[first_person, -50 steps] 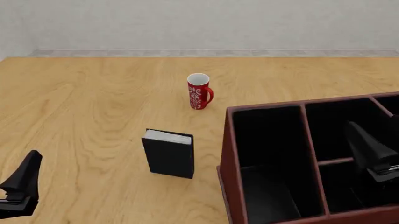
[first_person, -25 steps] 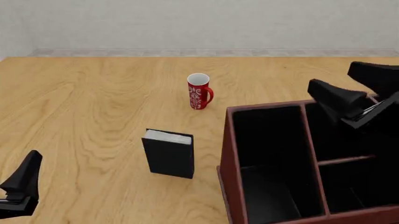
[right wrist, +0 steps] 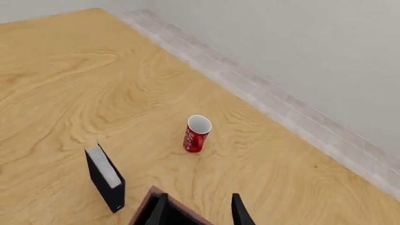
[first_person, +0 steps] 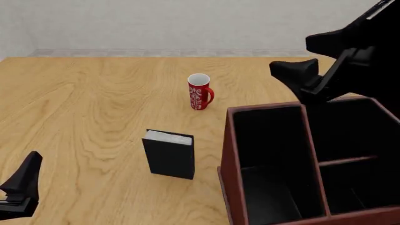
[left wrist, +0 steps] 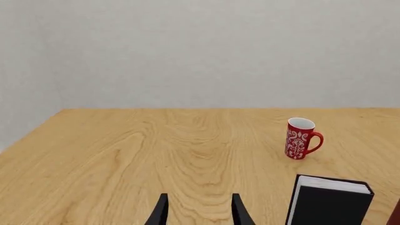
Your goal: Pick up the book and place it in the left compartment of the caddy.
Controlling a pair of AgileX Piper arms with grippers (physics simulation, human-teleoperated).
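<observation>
Book [first_person: 168, 153] upright on tabletop [first_person: 87, 103], left of caddy [first_person: 230, 159]. Right end effector [first_person: 309, 58] above caddy's far edge, fingers apart, empty. Left end effector [left wrist: 198, 212] near-left, fingers apart.

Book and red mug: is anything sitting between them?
No. In the front view, only bare wooden table lies between the book and the red mug.

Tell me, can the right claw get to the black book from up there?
Probably yes. The right claw hangs open above the caddy, and the book stands upright on bare table with nothing on top. The mug stands well apart.
</observation>
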